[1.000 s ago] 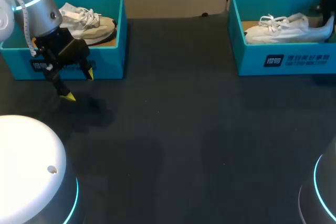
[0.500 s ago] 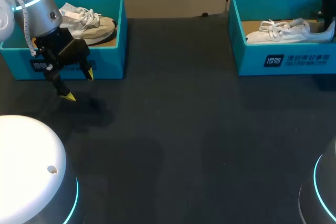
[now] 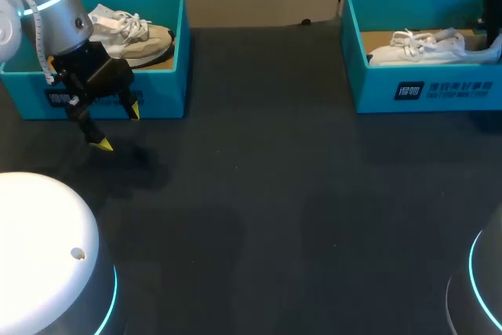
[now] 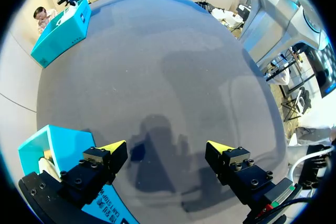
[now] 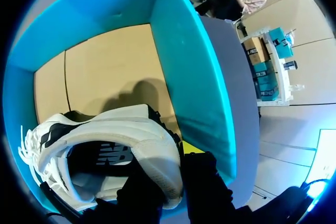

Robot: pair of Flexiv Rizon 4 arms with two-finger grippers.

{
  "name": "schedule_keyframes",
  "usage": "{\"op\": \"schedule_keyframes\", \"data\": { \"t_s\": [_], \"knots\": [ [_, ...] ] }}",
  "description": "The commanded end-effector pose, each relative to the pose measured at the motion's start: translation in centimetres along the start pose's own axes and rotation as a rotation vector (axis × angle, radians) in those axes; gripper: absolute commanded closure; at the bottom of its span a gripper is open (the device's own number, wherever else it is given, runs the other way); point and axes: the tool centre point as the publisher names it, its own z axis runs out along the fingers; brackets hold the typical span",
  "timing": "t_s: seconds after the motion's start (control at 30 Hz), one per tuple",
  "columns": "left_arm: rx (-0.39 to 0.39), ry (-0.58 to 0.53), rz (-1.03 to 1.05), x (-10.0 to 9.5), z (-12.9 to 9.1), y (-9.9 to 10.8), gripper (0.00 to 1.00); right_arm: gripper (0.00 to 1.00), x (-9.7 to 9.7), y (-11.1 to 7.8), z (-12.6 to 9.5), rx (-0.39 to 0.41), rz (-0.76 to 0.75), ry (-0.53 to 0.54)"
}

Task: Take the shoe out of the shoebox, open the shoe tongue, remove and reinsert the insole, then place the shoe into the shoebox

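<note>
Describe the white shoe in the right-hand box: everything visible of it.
The white shoe is a low lace-up sneaker with a smooth white upper, dark trim, a dark interior and loose white laces. It lies lengthwise inside the teal shoebox above the tan floor, with its toe toward the table's middle. The right gripper clamps its heel wall, one finger inside the opening and one outside. Whether the sole rests on the floor cannot be told.

Table (image 3: 259, 194): dark, matt, finely textured top. Left shoebox (image 3: 161, 92) and right shoebox (image 3: 376, 92): matt teal card, the right one with a raw brown floor. White shoe (image 5: 137, 132): smooth upper, cloth laces. Left arm (image 3: 49, 5): satin silver shell. Left gripper (image 4: 167, 148): matt black.
</note>
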Motion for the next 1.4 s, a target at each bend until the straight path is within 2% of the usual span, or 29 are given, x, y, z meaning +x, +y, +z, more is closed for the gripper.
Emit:
{"op": "schedule_keyframes", "data": {
  "t_s": [0.03,0.23,1.0,1.4],
  "knots": [
    [-0.004,0.0,0.0,0.1,-0.1,0.0,0.0,1.0,0.3,0.6,0.3,0.012,-0.001,-0.002],
    [-0.004,0.0,0.0,0.1,-0.1,0.0,0.0,1.0,0.3,0.4,1.3,0.02,-0.016,0.0],
    [-0.004,0.0,0.0,0.1,-0.1,0.0,0.0,1.0,0.2,-1.4,2.0,0.009,-0.057,0.04],
    [-0.004,0.0,0.0,0.1,-0.1,0.0,0.0,1.0,1.0,-0.9,2.9,0.027,-0.063,0.044]
  ]
}}
